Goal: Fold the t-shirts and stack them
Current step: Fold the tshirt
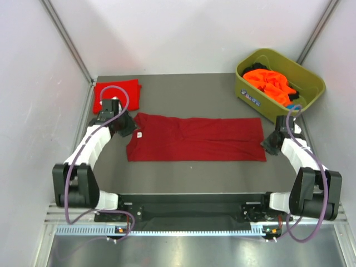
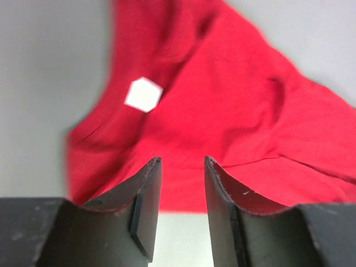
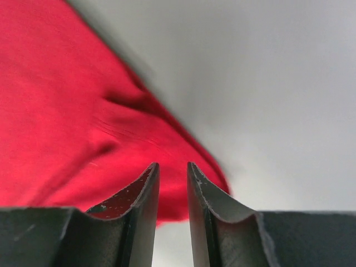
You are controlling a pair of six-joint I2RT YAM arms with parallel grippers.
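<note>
Grey table (image 1: 194,94), white walls (image 1: 178,33), crimson t-shirt (image 1: 194,139) flat

Robot lab cell, white panel walls (image 1: 183,33), grey table (image 1: 189,94), aluminium base rail (image 1: 167,229)

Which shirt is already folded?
The bright red shirt, far left corner; the crimson shirt lies stretched out, the orange shirts are bunched in the tub.

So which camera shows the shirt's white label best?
The left wrist view: the white label sits large and unobstructed. The top view shows only a speck; the right wrist view shows just the dark red shirt, no label.
</note>
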